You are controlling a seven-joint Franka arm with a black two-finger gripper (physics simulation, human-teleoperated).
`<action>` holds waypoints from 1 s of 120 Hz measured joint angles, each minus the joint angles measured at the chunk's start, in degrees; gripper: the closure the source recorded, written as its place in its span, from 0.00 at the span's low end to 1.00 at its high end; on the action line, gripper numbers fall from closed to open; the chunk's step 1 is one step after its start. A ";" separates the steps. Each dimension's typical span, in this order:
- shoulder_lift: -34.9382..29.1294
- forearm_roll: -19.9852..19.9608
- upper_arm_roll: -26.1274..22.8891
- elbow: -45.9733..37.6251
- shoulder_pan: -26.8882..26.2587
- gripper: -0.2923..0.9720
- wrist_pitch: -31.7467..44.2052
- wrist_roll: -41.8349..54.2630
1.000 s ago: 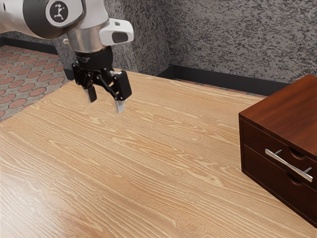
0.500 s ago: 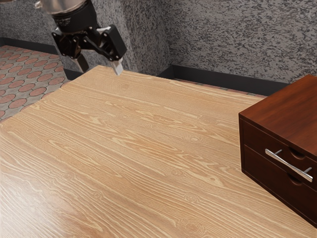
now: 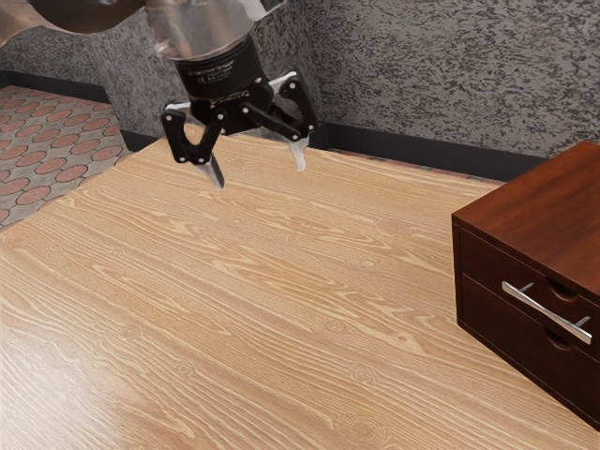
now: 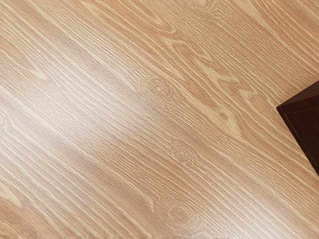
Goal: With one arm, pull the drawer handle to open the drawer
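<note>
Hovering, jaws apart — gripper [image 3: 259, 172] (lettering [image 3: 217, 67] unreadable) far from the drawer handle [image 3: 547, 312].

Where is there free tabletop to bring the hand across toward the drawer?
The whole wooden table between the open gripper and the dark cabinet is bare. Only the exterior view's right is occupied, by the cabinet with its silver handle.

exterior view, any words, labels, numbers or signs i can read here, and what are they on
Pale lettering on the black collar just above the tool: too small to read.
No text at all on the cabinet, the drawer handle, the table or the wall.
</note>
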 joint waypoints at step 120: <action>-5.89 -5.24 -12.04 -25.04 -0.37 0.24 30.14 -24.81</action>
